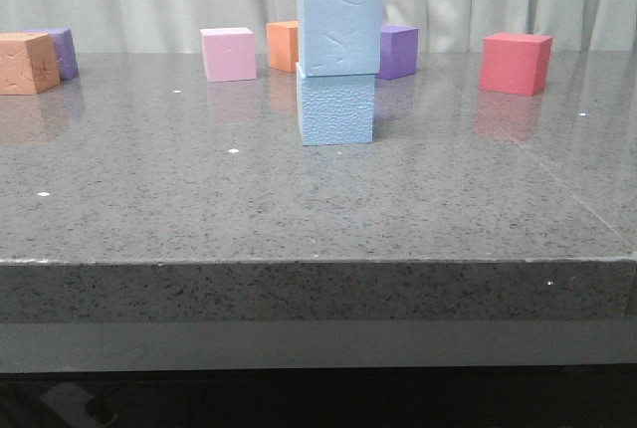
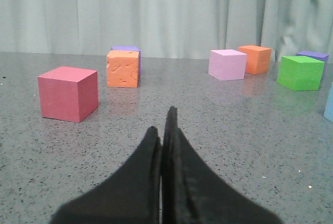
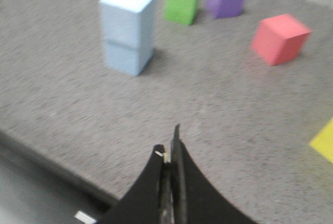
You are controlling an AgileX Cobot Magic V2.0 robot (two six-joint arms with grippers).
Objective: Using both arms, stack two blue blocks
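Observation:
Two pale blue blocks stand stacked mid-table: the upper blue block point(image 1: 339, 33) rests on the lower blue block point(image 1: 336, 107), turned slightly. The stack also shows in the right wrist view, upper block point(image 3: 129, 15) on lower block point(image 3: 125, 57), and a sliver of blue shows at the left wrist view's edge point(image 2: 329, 103). My left gripper point(image 2: 161, 122) is shut and empty, low over the table, far from the stack. My right gripper point(image 3: 169, 140) is shut and empty near the table's front edge. Neither arm shows in the front view.
Other cubes ring the stack: pink point(image 1: 228, 54), orange point(image 1: 283, 46), purple point(image 1: 397, 51), red point(image 1: 516, 63), orange point(image 1: 27, 63) and purple point(image 1: 59, 51) at far left. A green cube point(image 3: 183, 0) stands behind the stack; a yellow piece point(image 3: 325, 140) lies at right. The table's front edge point(image 1: 318, 261) is near.

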